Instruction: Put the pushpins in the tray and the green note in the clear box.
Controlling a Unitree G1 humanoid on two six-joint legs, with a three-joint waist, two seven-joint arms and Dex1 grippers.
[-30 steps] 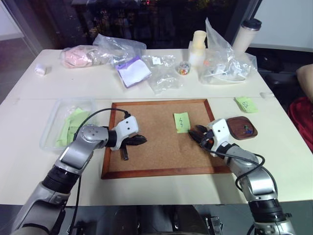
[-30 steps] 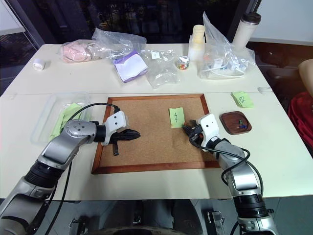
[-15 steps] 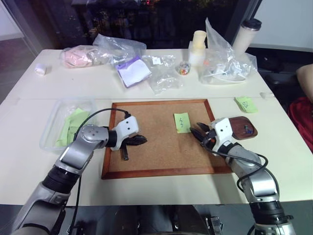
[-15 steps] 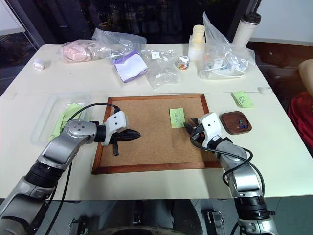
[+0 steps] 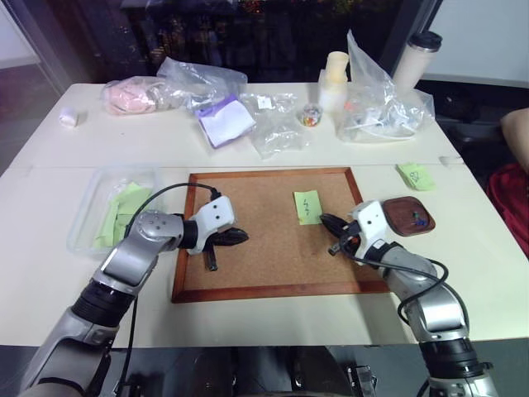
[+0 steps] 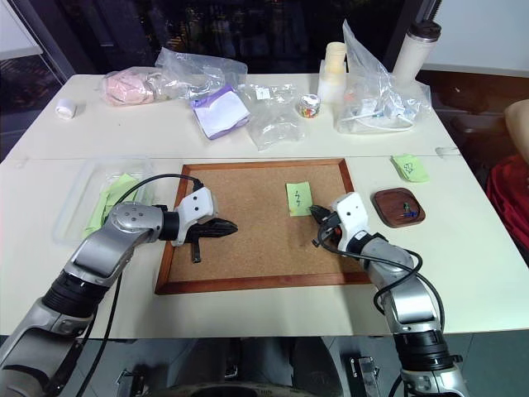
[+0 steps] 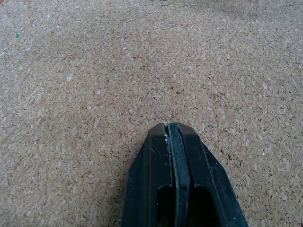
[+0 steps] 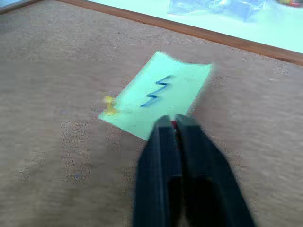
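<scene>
Right wrist view: right claw (image 8: 176, 124) pinched together, a speck of red between the tips, probably a pushpin head, at the near edge of the green note (image 8: 158, 94). A yellow pushpin (image 8: 110, 106) pins one corner to the corkboard (image 5: 264, 248), so the thin paper lies flat on grainy cork until the pins come out. Left claw (image 7: 171, 130) closed on nothing, poised over bare cork. On the desk (image 5: 50, 273) beyond: smooth dark wooden tray (image 5: 409, 216) right of the board, pins inside; clear box (image 5: 92, 203) left, rounded plastic.
</scene>
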